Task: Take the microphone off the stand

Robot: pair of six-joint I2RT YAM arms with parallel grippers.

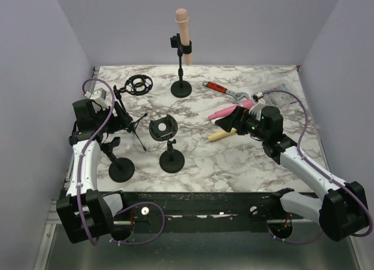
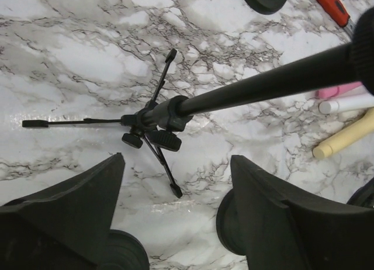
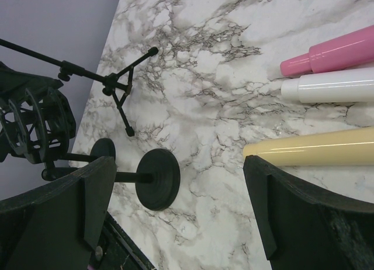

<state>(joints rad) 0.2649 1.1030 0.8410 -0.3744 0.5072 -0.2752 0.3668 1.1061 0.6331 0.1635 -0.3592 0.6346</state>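
Done: three mics (image 3: 327, 86) lie loose at the right of the worktop (image 1: 234, 159).
Remaining: far mic (image 1: 183, 29) still clipped in its stand (image 1: 181, 86).
Left hand (image 2: 177, 160): fingers apart, empty.
Right hand (image 3: 179, 165): fingers apart, empty.

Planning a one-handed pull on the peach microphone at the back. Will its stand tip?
Probably top-heavy: the microphone sits high in a clip atop a thin stand, which may lean under a sideways pull. Its round base looks small but solid, likely steadying it against a straight upward lift.
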